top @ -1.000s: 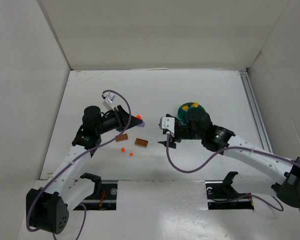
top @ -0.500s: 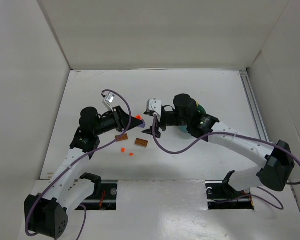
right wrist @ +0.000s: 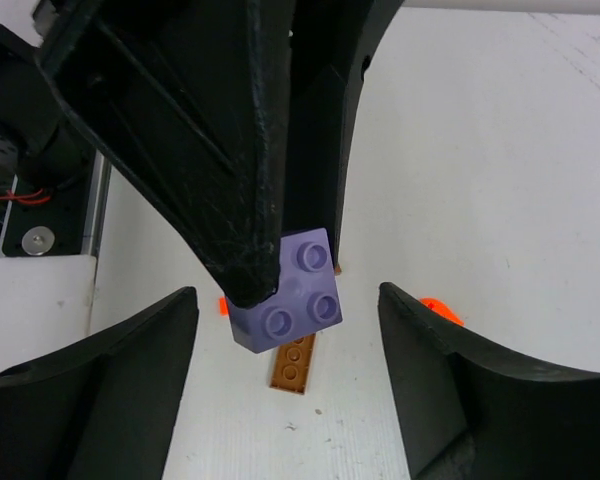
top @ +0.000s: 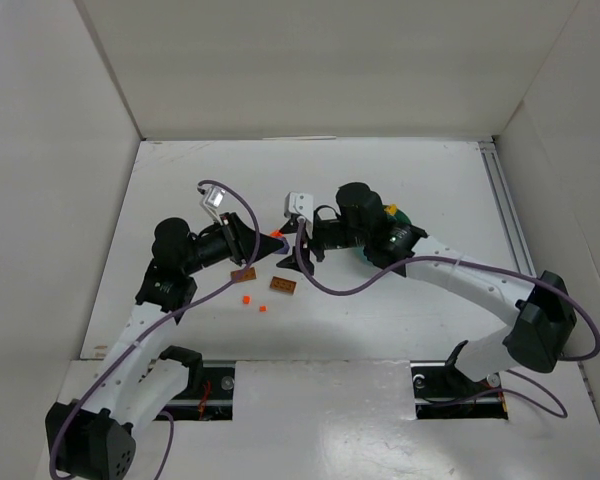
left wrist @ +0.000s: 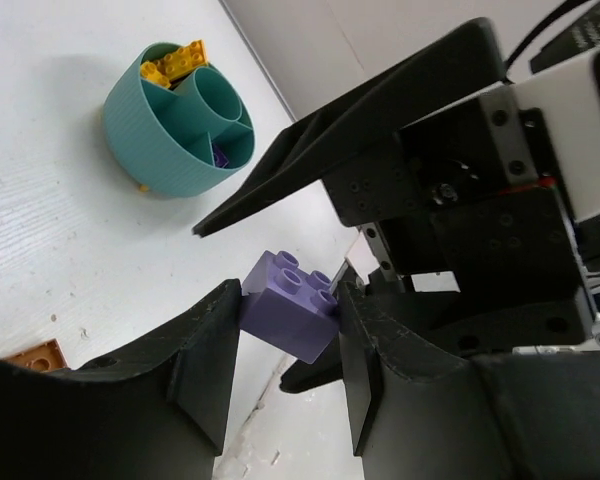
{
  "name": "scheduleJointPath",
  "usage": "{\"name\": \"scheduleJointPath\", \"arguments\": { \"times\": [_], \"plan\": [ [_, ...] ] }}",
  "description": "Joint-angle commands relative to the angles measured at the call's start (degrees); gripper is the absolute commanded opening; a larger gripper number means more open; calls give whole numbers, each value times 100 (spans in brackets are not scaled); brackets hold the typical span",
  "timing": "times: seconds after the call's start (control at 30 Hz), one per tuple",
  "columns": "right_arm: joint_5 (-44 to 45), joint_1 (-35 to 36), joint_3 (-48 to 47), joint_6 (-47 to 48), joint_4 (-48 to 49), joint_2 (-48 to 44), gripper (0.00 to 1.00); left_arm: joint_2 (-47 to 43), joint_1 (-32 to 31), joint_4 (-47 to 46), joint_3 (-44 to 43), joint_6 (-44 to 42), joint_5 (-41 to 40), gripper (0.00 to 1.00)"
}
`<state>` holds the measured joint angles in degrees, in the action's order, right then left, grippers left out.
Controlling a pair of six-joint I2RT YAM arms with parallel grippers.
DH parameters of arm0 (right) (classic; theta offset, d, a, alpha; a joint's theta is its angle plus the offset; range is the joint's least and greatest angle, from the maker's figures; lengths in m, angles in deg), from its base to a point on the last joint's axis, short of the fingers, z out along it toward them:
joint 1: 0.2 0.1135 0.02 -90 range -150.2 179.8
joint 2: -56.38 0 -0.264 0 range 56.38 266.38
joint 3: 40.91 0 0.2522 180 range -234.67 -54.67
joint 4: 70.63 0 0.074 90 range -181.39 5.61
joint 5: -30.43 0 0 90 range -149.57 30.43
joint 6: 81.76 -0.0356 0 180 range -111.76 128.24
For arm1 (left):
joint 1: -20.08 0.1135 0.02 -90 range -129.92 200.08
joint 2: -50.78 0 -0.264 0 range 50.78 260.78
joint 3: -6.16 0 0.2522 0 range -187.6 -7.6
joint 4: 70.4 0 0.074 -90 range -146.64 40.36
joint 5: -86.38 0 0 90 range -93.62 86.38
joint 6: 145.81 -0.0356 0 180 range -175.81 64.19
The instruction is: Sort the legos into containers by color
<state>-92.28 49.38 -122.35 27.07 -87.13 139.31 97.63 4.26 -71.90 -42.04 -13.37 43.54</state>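
The left gripper point(left wrist: 285, 300) is clamped on the purple brick point(right wrist: 292, 285), holding it off the table point(right wrist: 500, 150) with its studs toward the right gripper point(top: 292, 262), which stands wide open astride the brick and touches nothing. The brick's free faces meet those open fingers, so a handover looks unobstructed. The teal tub point(left wrist: 155, 150) lies beyond the brick on the right arm's side, and a brown plate point(right wrist: 295, 362) lies below it

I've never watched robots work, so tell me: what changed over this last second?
The right arm swung left, over the teal tub, and its open jaws now flank the purple brick. The left jaws stay clamped on that brick, barely shifted. The tub and the brown plates on the table did not move.
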Motion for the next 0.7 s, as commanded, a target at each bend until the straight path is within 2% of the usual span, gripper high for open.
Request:
{"name": "scheduleJointPath", "arguments": {
  "times": [0.0, 0.07, 0.37, 0.43, 0.67],
  "plan": [
    [-174, 34, -377, -168, 90, 47, 76, -255, -45, -355, -107, -157, 74, 23],
    [-227, 34, -378, -169, 90, 47, 72, -255, -45, -301, -107, -157, 22, 23],
    [-447, 34, -491, -222, 142, 99, 70, -255, -45, -240, -107, -218, -40, 22],
    [-447, 34, -492, -222, 142, 100, 57, -255, -45, -240, -107, -218, -40, 22],
    [-552, 34, -492, -283, 142, 100, 23, -255, -45, -109, -107, -271, -189, 22]
  ]
}}
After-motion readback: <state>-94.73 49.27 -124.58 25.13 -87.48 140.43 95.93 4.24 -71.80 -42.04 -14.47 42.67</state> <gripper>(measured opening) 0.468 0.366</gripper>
